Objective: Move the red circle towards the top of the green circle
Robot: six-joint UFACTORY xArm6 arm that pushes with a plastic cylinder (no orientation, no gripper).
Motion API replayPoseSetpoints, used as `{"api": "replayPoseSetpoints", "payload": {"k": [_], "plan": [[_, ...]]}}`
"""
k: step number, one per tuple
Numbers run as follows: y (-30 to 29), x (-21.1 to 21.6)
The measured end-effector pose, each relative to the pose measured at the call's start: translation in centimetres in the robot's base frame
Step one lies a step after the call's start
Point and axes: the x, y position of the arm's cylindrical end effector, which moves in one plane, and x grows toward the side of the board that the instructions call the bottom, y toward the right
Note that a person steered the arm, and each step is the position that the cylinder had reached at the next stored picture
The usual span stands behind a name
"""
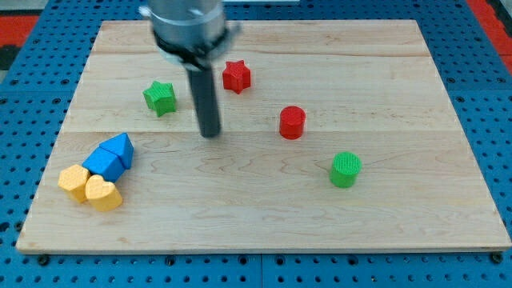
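The red circle (292, 122) stands near the middle of the wooden board (264, 216). The green circle (346, 170) stands below it and to the view's right, apart from it. My tip (210, 134) rests on the board to the view's left of the red circle, about a hundred pixels away and slightly lower. It touches no block. The rod rises from the tip to the arm's grey end at the view's top.
A red star (236, 76) lies above and right of my tip. A green star (160, 98) lies to its upper left. At the lower left, two blue blocks (110, 156) and two yellow blocks (90, 188) cluster together.
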Motion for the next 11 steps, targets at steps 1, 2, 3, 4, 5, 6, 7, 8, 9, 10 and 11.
{"api": "replayPoseSetpoints", "payload": {"k": [1,2,3,4,5,6,7,8,9,10,11], "plan": [[8.8,4.2],[14.3,3.6],[18.6,3.3],[20.2,3.3],[13.8,3.3],[4.6,1.1],[3.7,-2.5],[9.4,-3.3],[13.8,-3.3],[14.3,-3.2],[7.7,-3.3]]}}
